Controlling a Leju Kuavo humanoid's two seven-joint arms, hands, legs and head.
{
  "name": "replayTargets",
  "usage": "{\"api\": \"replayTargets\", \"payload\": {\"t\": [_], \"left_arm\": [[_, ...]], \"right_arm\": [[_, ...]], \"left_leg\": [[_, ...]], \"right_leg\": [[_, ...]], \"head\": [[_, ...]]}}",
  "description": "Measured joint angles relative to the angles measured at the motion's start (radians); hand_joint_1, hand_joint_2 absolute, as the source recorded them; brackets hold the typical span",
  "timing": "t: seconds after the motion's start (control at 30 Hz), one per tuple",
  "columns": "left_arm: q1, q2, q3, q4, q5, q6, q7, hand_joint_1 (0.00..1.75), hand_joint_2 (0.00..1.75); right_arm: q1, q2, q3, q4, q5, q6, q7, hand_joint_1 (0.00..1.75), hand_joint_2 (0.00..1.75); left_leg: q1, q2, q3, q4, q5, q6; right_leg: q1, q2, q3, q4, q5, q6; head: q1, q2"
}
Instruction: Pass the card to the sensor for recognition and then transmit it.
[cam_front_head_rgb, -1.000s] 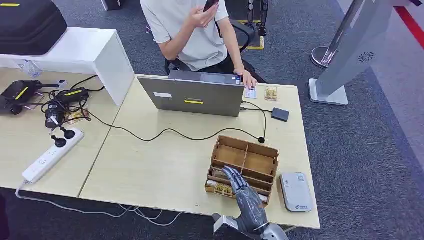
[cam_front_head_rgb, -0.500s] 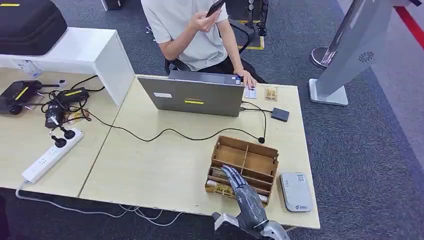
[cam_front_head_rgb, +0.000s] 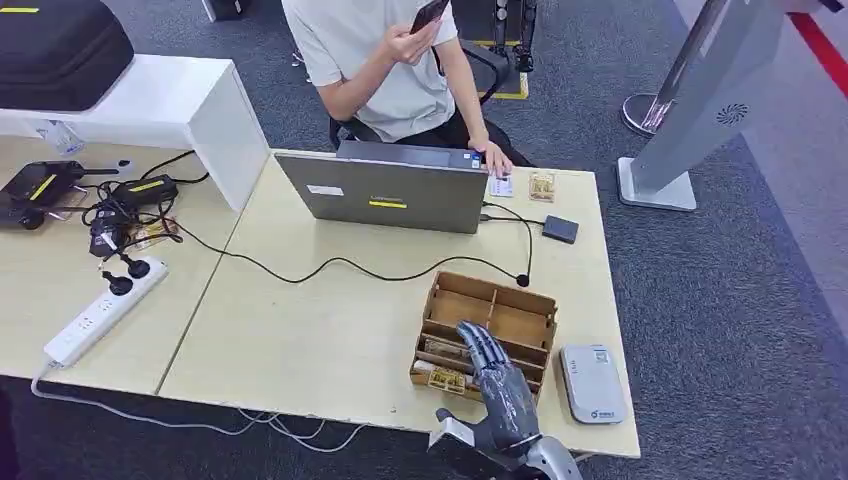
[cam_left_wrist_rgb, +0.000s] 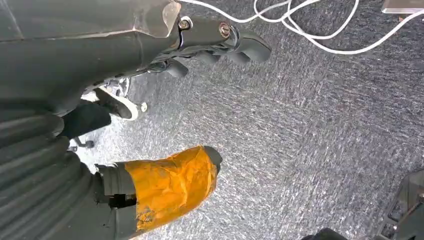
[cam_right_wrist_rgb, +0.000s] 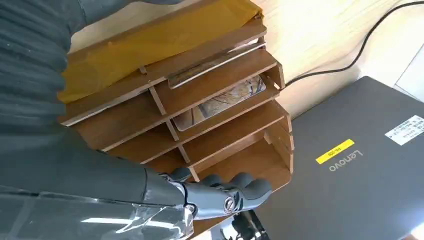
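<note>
Right hand (cam_front_head_rgb: 500, 385) low centre-right of the head frame, over the near rows of the wooden organizer box (cam_front_head_rgb: 520, 330); fingers (cam_front_head_rgb: 480, 345) stretched out and apart, nothing gripped, so released. Right wrist view: fingertips (cam_right_wrist_rgb: 240, 190) reach past the slotted rows towards the box's far compartments, thumb with yellow tape lies along the near wall.

Cards: one patterned card (cam_right_wrist_rgb: 220, 102) lies flat in a middle slot, another card (cam_right_wrist_rgb: 215, 70) stands on edge in the slot next to it. Head view shows a card (cam_front_head_rgb: 447, 379) at the box's near-left corner, just left of the hand. Can't tell if the fingers touch any card.

Left hand (cam_left_wrist_rgb: 165, 180) hangs over grey carpet (cam_left_wrist_rgb: 310, 130) in its wrist view; orange-taped thumb and dark fingers (cam_left_wrist_rgb: 240, 47) well apart, holding nothing.

Grey card reader (cam_front_head_rgb: 591, 383) flat on the table (cam_front_head_rgb: 320, 330) just right of the box, lower right of the frame. Black cable (cam_front_head_rgb: 340, 265) runs across mid-table. White power strip (cam_front_head_rgb: 105, 310) at left edge.

Further back: grey laptop (cam_front_head_rgb: 390, 190) at frame centre, lid back towards the camera, small black box (cam_front_head_rgb: 561, 228) to its right. Black chargers and cables (cam_front_head_rgb: 120, 205) upper left. Person (cam_front_head_rgb: 385, 60) seated behind the laptop at top centre, one hand on the table beside it, the other holding a phone (cam_front_head_rgb: 428, 13)
</note>
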Motion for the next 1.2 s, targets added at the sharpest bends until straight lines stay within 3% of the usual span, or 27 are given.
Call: {"api": "replayTargets", "payload": {"t": [1.2], "left_arm": [[0.0,-0.003,0.003,0.0,0.0,0.004,0.0,0.0,1.75]], "right_arm": [[-0.009,0.006,-0.004,0.032,-0.01,0.01,-0.011,0.0,1.75]], "left_leg": [[0.0,0.001,0.003,0.0,0.0,0.0]], "right_leg": [[0.0,0.001,0.002,0.0,0.0,0.0]], "head": [[0.0,0.0]]}}
